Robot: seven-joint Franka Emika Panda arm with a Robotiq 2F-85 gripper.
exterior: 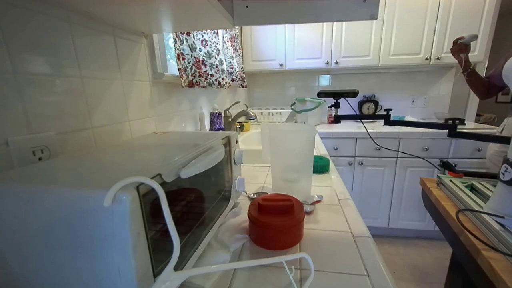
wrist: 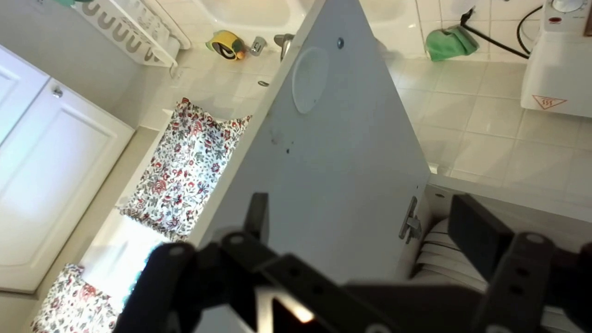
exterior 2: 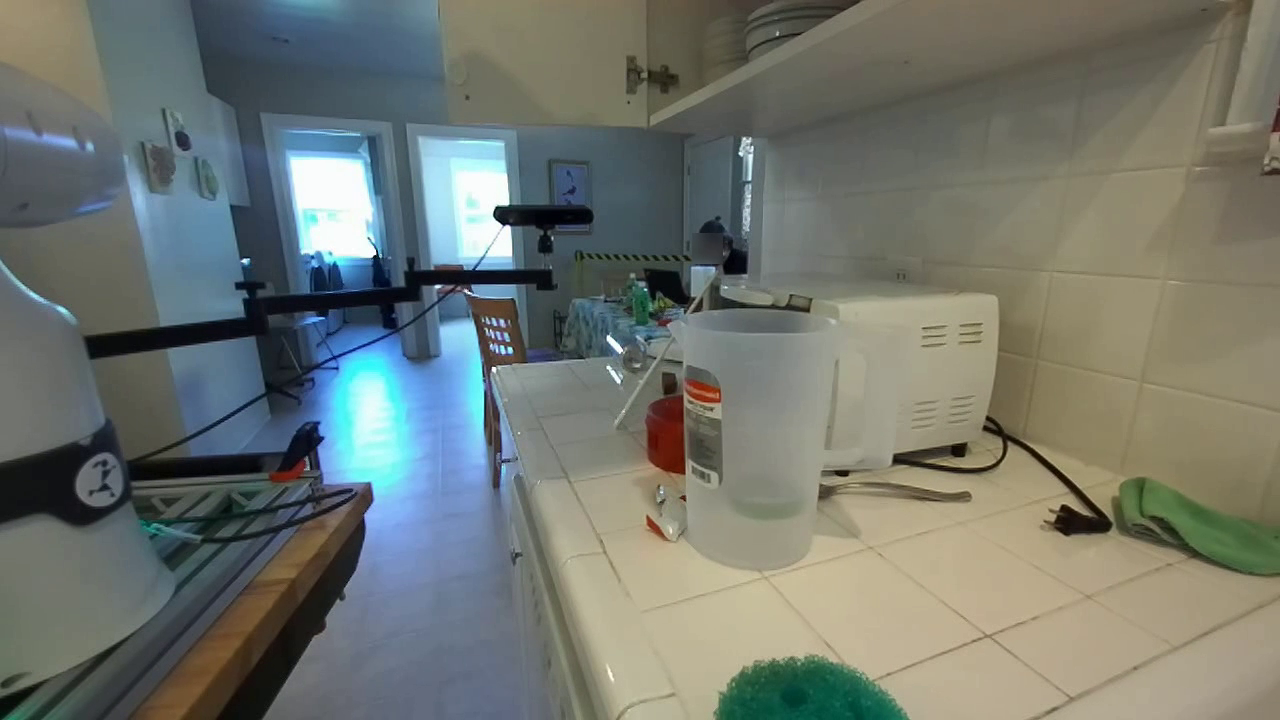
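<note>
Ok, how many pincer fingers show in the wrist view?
2. One finger, at picture left, appears in front of the open cabinet door; the other finger, at picture right, partly overlaps stacked dishes. None appears hidden.

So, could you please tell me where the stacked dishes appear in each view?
In an exterior view: not visible; the toaster oven stands large at lower left.
In an exterior view: the stacked dishes at the top edge, right of centre.
In the wrist view: the stacked dishes at lower right, partly behind the tool.
Shared landmark, in all three pictures: the toaster oven.
</note>
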